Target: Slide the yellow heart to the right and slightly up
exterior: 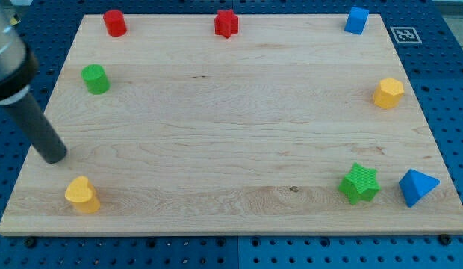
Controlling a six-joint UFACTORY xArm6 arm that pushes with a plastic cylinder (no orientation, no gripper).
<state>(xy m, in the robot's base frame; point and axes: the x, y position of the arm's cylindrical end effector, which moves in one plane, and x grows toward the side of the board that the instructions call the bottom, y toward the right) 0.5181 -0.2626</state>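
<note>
The yellow heart [82,194] lies near the bottom left corner of the wooden board [231,127]. My tip [52,155] rests on the board just above the heart and slightly to its left, a short gap apart from it. The dark rod slants up toward the view's top left.
A green cylinder [95,78] is at the left, a red cylinder [115,22] at top left, a red star [226,23] at top middle, a blue cube [356,20] at top right. A yellow hexagon [388,93] is at the right. A green star [359,184] and a blue triangle [417,186] are at bottom right.
</note>
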